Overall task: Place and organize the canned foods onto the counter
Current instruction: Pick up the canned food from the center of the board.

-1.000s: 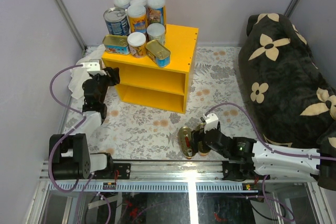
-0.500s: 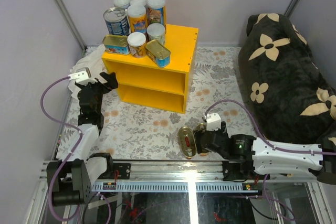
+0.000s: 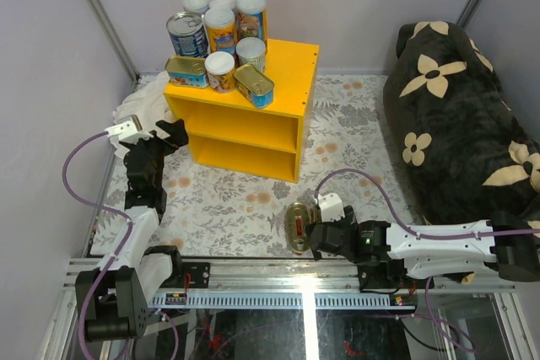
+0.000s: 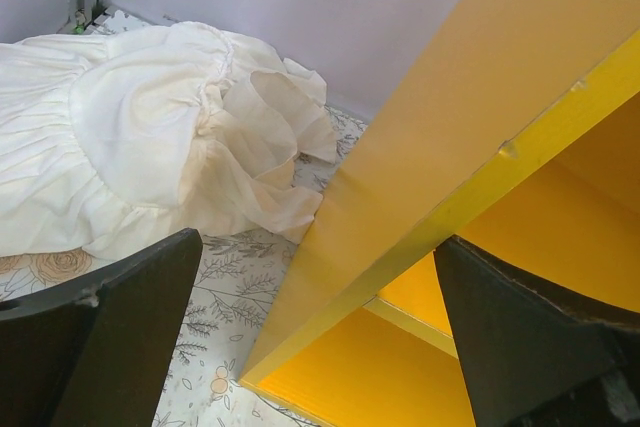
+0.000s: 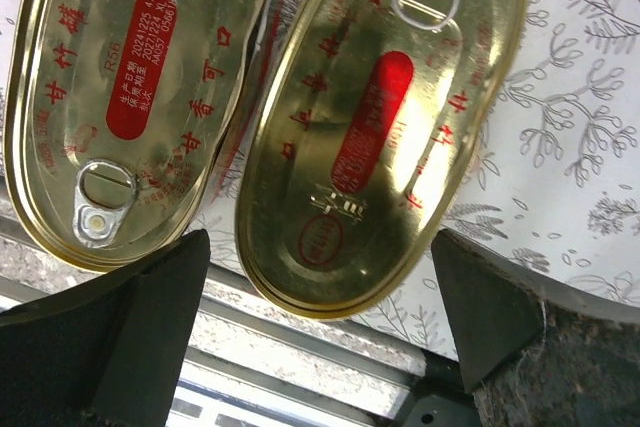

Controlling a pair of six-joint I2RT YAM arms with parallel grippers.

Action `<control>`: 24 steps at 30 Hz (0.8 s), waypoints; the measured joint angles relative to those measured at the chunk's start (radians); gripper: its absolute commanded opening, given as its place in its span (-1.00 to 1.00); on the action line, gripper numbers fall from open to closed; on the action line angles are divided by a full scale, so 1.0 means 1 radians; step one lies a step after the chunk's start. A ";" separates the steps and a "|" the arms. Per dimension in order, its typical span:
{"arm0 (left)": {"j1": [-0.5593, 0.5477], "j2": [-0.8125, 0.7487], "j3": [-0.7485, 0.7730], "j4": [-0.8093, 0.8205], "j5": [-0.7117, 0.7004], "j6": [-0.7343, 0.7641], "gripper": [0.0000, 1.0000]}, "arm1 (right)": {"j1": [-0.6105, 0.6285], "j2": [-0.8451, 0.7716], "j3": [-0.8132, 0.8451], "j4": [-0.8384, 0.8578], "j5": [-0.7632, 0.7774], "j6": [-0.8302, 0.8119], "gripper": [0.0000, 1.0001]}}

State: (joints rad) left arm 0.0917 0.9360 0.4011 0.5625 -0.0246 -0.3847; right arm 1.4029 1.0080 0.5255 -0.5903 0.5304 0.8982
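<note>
Two flat gold oval fish tins (image 5: pixel 140 97) (image 5: pixel 385 127) lie side by side on the floral-patterned floor (image 3: pixel 236 200), close to the metal rail (image 3: pixel 278 269) at the near edge. Their long rims are touching or very nearly so; whether one overlaps the other cannot be told. The right arm (image 3: pixel 439 246) hovers low over them with its jaws spread wide and holding nothing. The right-hand tin lies mostly between them.

The main risk is a bad pinch. The tins are thin, smooth and close-packed, so closing jaws may catch the neighbour's rim, drag both, or skate off the lid. A nudge toward the rail could lodge a tin against it or tip it over the edge.

The other canned foods (image 3: pixel 221 40), tall white-lidded cylinders, a blue-labelled steel can and rectangular gold tins, crowd the back-left corner of the bright yellow wooden shelf unit (image 3: pixel 291 65). A tin set down carelessly on that tabletop could knock a tall one over.

The left arm (image 3: pixel 143 200) has its jaws released and empty, close beside the unit's left side panel (image 4: pixel 450 117). A swing here may bump the unit and shake the cans, or snag the crumpled white cloth (image 4: pixel 130 147).
</note>
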 measured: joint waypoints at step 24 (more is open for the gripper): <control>0.001 -0.022 0.002 -0.056 -0.012 -0.090 0.99 | -0.219 0.161 -0.079 0.326 0.026 -0.066 0.88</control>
State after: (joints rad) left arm 0.0925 0.9142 0.4026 0.5064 -0.0368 -0.4751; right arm 1.1843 1.1690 0.4461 -0.2646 0.5560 0.8326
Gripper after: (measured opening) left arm 0.996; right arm 0.937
